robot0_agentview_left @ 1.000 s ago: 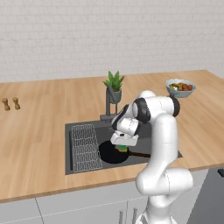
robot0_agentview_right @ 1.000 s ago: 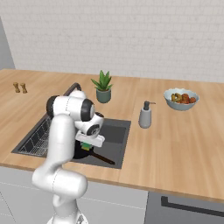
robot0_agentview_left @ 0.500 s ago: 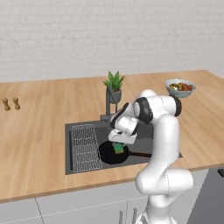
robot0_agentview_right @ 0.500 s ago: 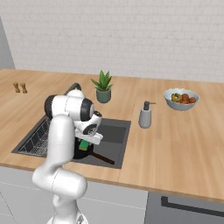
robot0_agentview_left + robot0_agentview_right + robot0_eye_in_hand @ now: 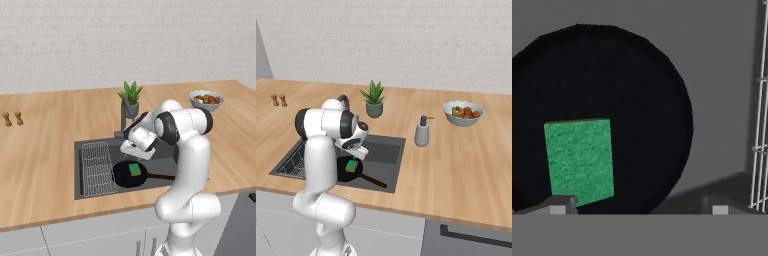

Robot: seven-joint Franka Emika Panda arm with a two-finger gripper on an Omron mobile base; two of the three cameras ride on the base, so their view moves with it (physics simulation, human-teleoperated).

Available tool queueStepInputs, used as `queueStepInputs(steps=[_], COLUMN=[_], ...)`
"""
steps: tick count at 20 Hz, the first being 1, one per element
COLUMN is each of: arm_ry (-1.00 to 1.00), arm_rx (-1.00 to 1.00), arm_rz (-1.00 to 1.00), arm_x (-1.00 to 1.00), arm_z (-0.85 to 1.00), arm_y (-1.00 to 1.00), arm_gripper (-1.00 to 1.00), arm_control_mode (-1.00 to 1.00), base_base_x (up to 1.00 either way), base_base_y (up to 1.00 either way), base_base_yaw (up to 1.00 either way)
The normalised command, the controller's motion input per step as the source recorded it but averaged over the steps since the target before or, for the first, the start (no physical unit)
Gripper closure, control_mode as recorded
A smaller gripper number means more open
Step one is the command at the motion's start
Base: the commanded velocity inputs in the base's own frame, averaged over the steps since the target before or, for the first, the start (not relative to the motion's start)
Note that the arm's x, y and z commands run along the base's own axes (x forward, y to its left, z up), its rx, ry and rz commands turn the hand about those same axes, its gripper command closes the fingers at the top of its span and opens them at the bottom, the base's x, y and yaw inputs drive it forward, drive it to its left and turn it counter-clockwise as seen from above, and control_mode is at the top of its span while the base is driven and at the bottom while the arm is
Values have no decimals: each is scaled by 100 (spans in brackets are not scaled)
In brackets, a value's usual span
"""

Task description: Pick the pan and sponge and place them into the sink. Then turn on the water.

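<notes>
Sink (image 5: 95, 190): holds pan (image 5: 125, 177) with sponge (image 5: 134, 169) lying flat inside (green face up). Gripper (image 5: 639, 206): above the sponge, fingers spread, gripping nothing.

Glossy white arm (image 5: 187, 165) of rounded segments, dark joint bands, bulbous white base.
</notes>
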Motion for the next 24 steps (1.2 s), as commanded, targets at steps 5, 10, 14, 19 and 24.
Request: queueStepInputs(steps=[5,10,14,19,24], arm_ry=[-28,-28,-35,-45,-49], arm_rx=[23,20,20,8,10], arm_rz=[6,10,14,15,11], arm_x=[-61,-69,-96,-100,-100], arm_z=[16,0,11,32,32], arm_y=[-73,-76,-77,-51,-34], arm_gripper=[-100,-100,-100,-100,-100], arm_control_mode=[-100,-100,-100,-100,-100], base_base_x=[0,0,0,0,0], base_base_y=[0,0,0,0,0], base_base_yaw=[0,0,0,0,0])
